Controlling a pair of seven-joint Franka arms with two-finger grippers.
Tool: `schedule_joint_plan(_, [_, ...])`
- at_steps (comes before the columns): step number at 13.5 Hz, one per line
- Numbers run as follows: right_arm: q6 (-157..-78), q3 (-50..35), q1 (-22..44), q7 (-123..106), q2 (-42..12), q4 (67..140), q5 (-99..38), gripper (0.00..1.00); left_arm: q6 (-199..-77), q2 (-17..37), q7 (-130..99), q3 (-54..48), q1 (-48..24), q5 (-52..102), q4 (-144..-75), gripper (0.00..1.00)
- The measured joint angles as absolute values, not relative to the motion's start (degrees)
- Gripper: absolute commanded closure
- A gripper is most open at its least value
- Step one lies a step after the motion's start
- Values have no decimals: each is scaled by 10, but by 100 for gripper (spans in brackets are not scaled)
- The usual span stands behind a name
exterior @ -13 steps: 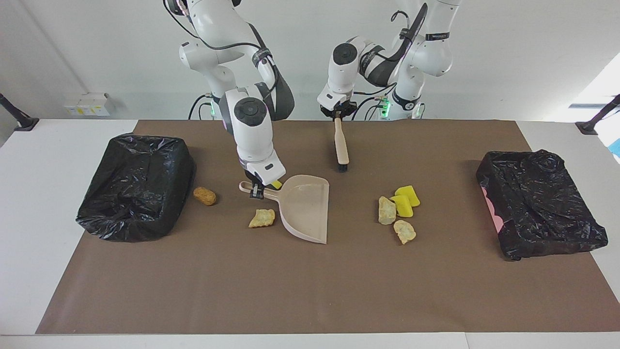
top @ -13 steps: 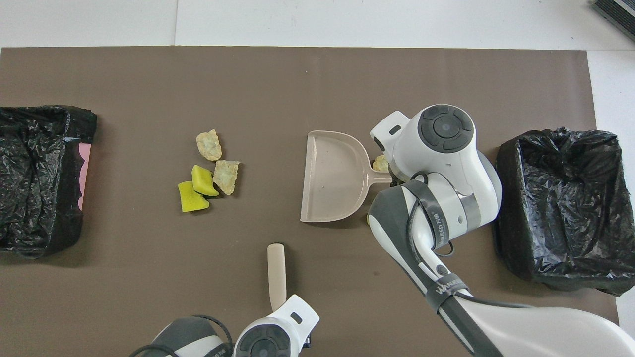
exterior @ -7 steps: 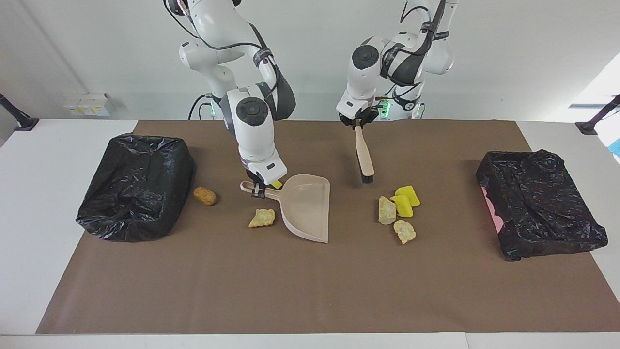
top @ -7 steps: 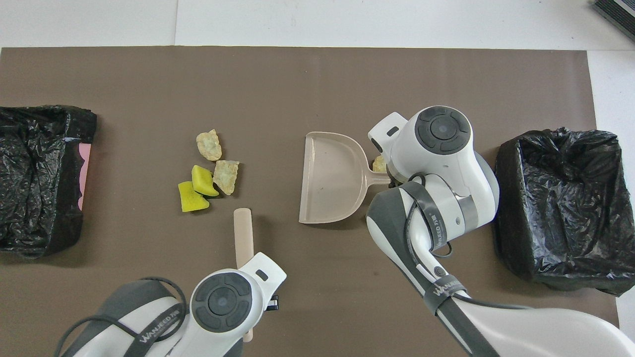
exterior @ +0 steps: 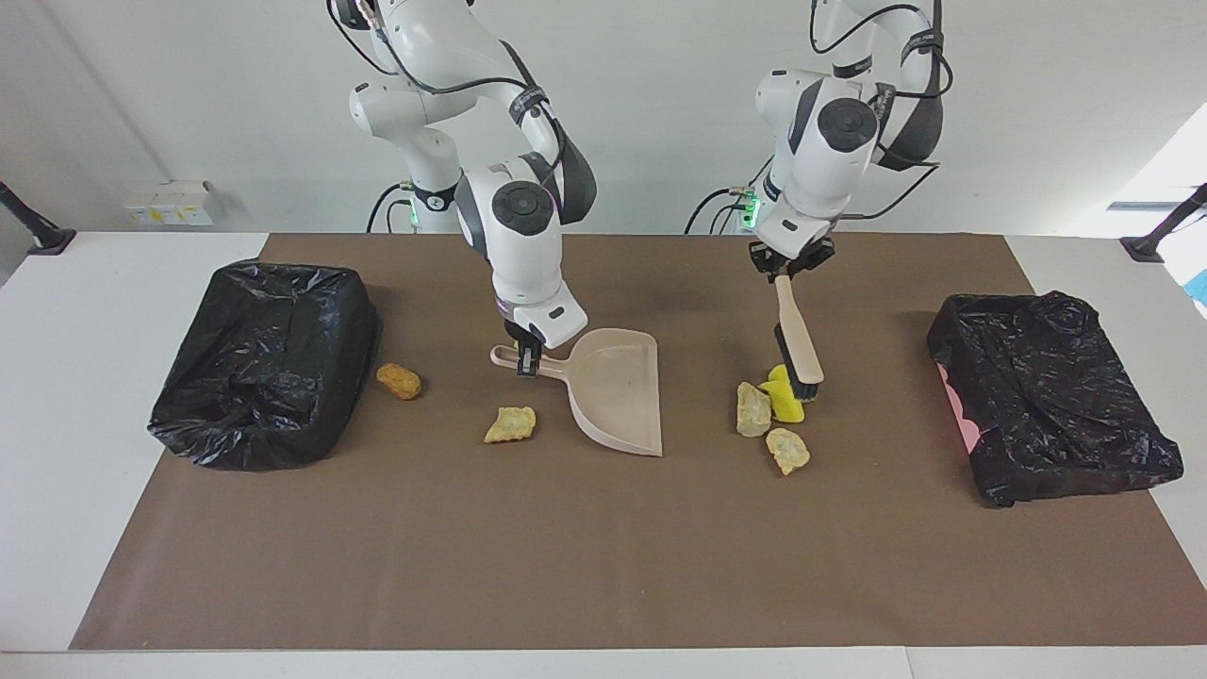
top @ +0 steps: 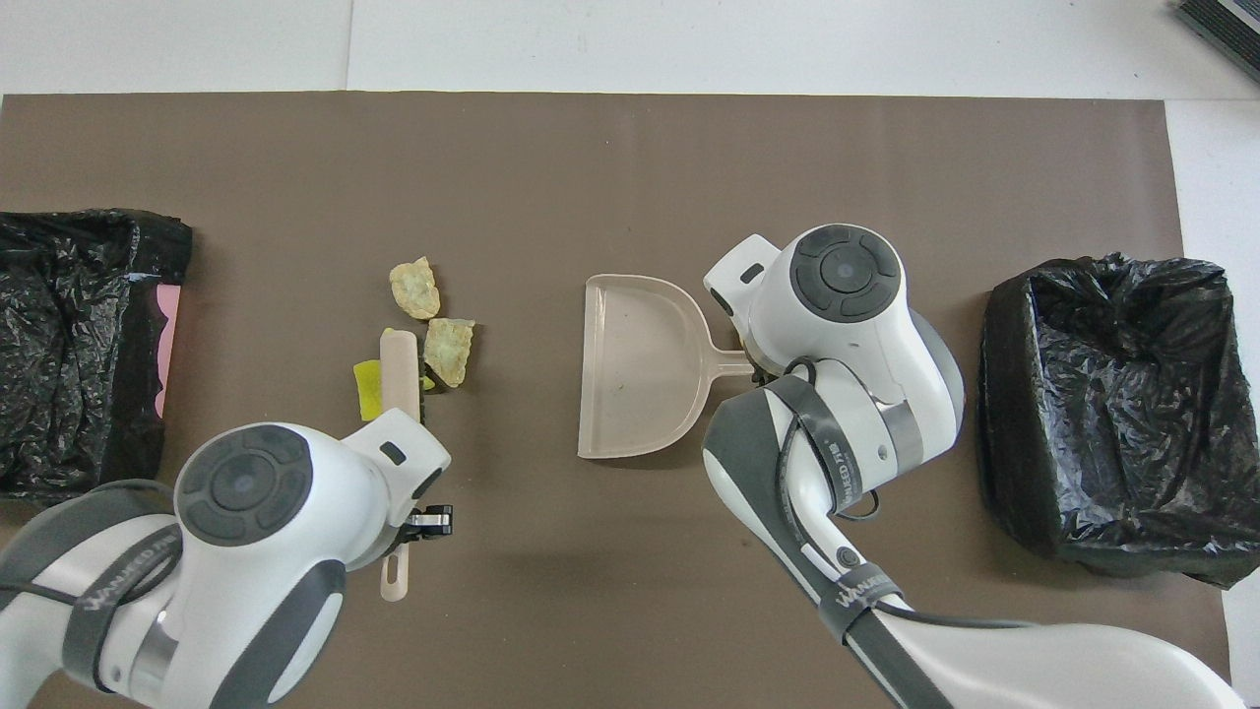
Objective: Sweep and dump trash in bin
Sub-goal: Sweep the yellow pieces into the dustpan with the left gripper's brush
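A cluster of trash lies toward the left arm's end: yellow sponge (exterior: 783,404) (top: 367,390) and two beige lumps (exterior: 752,411) (exterior: 787,450). My left gripper (exterior: 788,268) is shut on the handle of the beige brush (exterior: 798,338) (top: 399,358), whose black bristle end hangs down right at the yellow sponges. My right gripper (exterior: 528,360) is shut on the handle of the beige dustpan (exterior: 618,391) (top: 640,364), which rests on the mat with its mouth facing the cluster. Another beige lump (exterior: 510,424) lies beside the pan. An orange-brown lump (exterior: 399,381) lies next to a bin.
Two bins lined with black bags (top: 1102,394) stand on the brown mat, one at the right arm's end (exterior: 269,363) and one at the left arm's end (exterior: 1047,405) (top: 69,335). White table shows around the mat.
My left arm has carried the brush from mid-table toward its own end, over to the yellow sponges. The right gripper has shifted the dustpan slightly toward the cluster.
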State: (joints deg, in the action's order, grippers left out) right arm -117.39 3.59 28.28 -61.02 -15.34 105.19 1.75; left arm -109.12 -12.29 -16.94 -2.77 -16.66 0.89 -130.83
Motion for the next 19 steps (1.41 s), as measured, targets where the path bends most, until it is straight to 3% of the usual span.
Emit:
schedule_joint_plan(4, [-1176, 36, 297, -609, -153, 1061, 16, 100, -1094, -81, -95, -27, -76, 0, -1266, 100])
schedule_joint_plan(9, [-1177, 36, 303, -608, -153, 1063, 16, 100, -1155, -21, -82, -34, -58, -4, -1274, 100])
schedule_joint_plan(14, [-1177, 36, 303, -608, -153, 1064, 16, 100, -1229, -9, -88, -44, -91, -3, -1320, 100])
schedule_joint_plan(19, [-1177, 36, 303, -608, -153, 1064, 16, 100, -1233, -12, -150, -47, -180, 40, -1324, 100])
